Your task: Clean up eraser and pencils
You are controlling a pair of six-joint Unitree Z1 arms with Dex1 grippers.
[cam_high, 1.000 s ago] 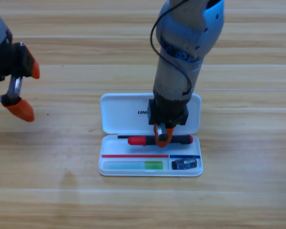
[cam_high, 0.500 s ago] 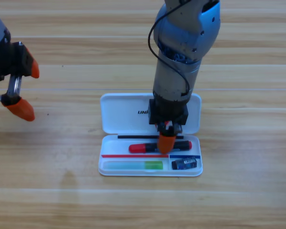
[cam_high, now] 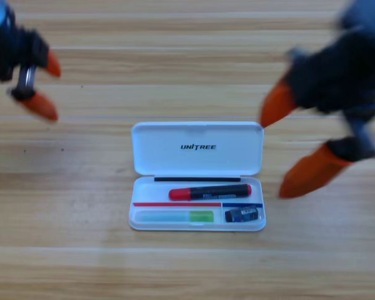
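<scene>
White case (cam_high: 197, 150) lies open, holding the red marker (cam_high: 209, 191), green stick (cam_high: 175, 217) and eraser (cam_high: 243, 214). Both the right gripper (cam_high: 294, 147) and left gripper (cam_high: 40, 84) hang open, empty. Packing looks finished; closing the lid seems next.

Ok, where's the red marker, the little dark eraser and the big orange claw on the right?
Thick red marker with black end (cam_high: 209, 191), high view, middle of its barrel.
Small dark navy eraser block (cam_high: 243, 214), high view, its label.
Right claw (cam_high: 286, 151), high view, gap between its orange tips.
</scene>
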